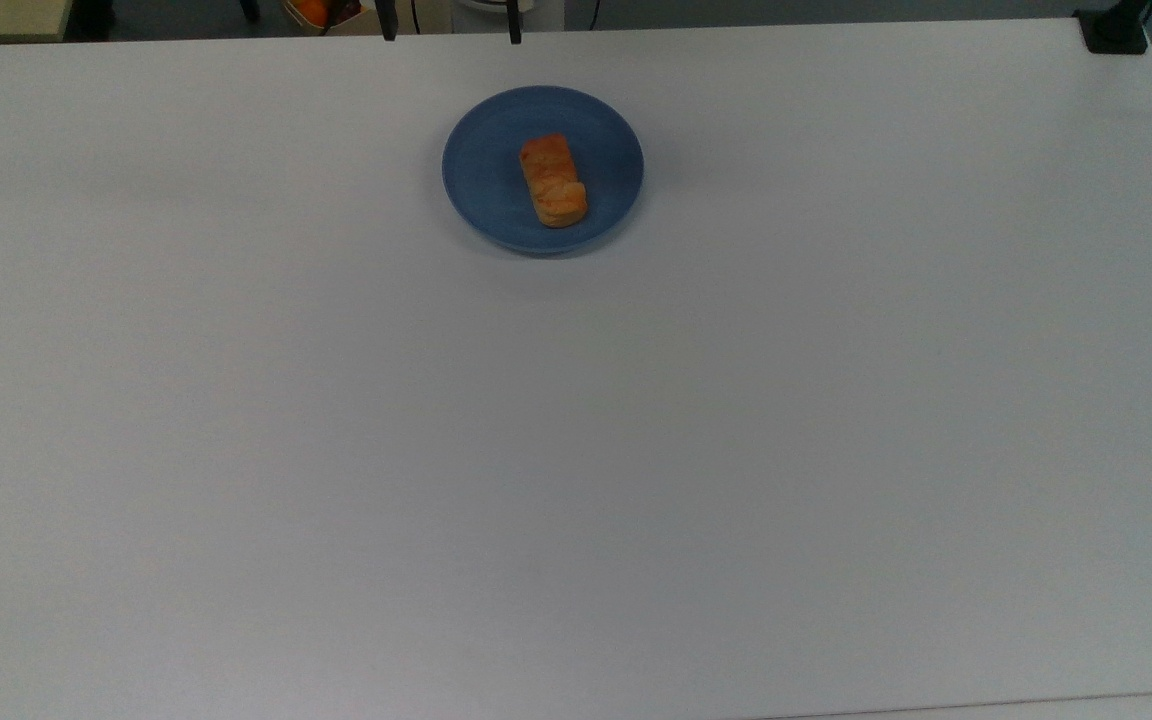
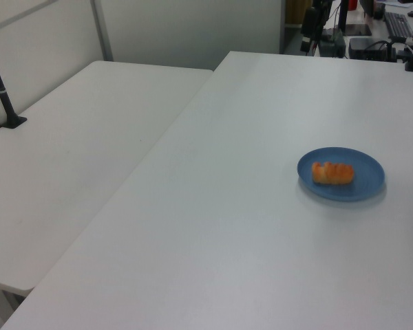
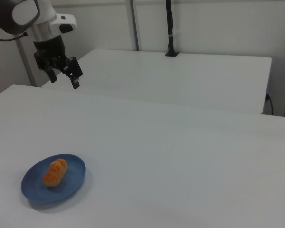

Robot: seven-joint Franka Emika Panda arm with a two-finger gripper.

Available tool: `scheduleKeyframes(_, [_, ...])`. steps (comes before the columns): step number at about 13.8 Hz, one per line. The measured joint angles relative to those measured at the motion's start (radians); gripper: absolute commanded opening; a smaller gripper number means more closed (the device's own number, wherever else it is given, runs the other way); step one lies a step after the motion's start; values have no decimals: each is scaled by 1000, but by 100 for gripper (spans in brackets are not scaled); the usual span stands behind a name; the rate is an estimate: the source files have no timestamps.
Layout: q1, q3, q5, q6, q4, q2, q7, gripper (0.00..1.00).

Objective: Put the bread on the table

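Bread (image 3: 54, 172) on blue plate (image 3: 71, 186) | pincer (image 3: 63, 79) spread, empty, raised above table (image 3: 180, 156)

You are looking at a bread (image 1: 553, 181) with a lumpy, rough, browned crust, matt and dry-looking. Under it the blue plate (image 1: 481, 170) reads as smooth plastic with a faint satin sheen. The white table (image 1: 576, 450) is plain, smooth and matt. At ten o'clock in the right view, the gripper (image 3: 63, 79) looks like matt black plastic.
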Motion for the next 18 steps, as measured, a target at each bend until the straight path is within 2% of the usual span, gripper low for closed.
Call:
scheduleKeyframes(13, [4,0,0,0,-11,1,0,100])
scheduleKeyframes(18, [23,3,0,-5,-62,4,-28,100])
